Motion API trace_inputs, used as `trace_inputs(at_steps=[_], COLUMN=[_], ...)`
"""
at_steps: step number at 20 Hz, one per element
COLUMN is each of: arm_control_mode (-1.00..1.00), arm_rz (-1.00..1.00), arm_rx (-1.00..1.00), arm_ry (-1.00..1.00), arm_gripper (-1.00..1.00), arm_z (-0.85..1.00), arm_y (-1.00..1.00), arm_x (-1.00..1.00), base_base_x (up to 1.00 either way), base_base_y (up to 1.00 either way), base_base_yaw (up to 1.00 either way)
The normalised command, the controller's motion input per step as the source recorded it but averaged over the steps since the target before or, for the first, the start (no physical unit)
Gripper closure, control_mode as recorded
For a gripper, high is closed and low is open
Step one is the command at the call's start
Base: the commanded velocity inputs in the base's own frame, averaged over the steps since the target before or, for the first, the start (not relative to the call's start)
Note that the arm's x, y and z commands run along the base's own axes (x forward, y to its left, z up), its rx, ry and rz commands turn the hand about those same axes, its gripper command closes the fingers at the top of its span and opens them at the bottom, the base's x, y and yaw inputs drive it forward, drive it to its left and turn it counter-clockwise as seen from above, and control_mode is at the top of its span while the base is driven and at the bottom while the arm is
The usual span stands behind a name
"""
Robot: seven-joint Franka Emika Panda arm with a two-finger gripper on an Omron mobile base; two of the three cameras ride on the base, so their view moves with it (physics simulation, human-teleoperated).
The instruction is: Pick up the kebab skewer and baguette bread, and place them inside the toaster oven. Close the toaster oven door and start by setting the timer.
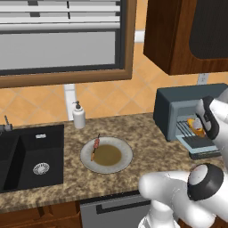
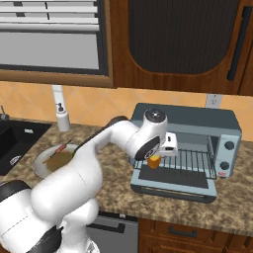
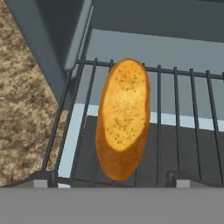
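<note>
From the left base view, the kebab skewer [image 1: 95, 148] still lies on the plate [image 1: 124, 165] on the counter [image 1: 147, 133], well apart from the toaster oven [image 1: 171, 107], so that half is not done. From the right base view, the toaster oven door [image 2: 173, 185] hangs open and the baguette bread [image 2: 154, 162] sits at the rack's front, seemingly just under the gripper [image 2: 159, 157]. In the hand view the baguette rests on the wire rack [image 3: 183, 113], jaws spread and released; closing and timer remain.
</note>
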Motion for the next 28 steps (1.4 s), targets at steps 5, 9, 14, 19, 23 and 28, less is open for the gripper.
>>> trace_inputs(at_steps=[5, 9, 14, 19, 23, 28], arm_control_mode=[-1.00, -1.00, -1.00, -1.00, -1.00, -1.00], arm_rz=[-0.05, -0.07, -0.10, -0.16, -0.21, -0.22], arm_rx=[-0.09, -0.12, -0.07, 0.00, 0.00, 0.01], arm_ry=[0.00, 0.02, 0.00, 0.01, 0.01, 0.05], arm_gripper=[-1.00, -1.00, -1.00, -1.00, -1.00, -1.00], arm_z=[0.31, 0.00, 0.02, 0.06, 0.00, -0.03], arm_y=[1.00, 1.00, 1.00, 1.00, 1.00, 1.00], arm_x=[-0.93, -0.64, -0.05, 0.33, 0.34, 0.34], base_base_x=[0.00, 0.00, 0.00, 0.00, 0.00, 0.00], base_base_y=[0.00, 0.00, 0.00, 0.00, 0.00, 0.00], base_base_yaw=[0.00, 0.00, 0.00, 0.00, 0.00, 0.00])
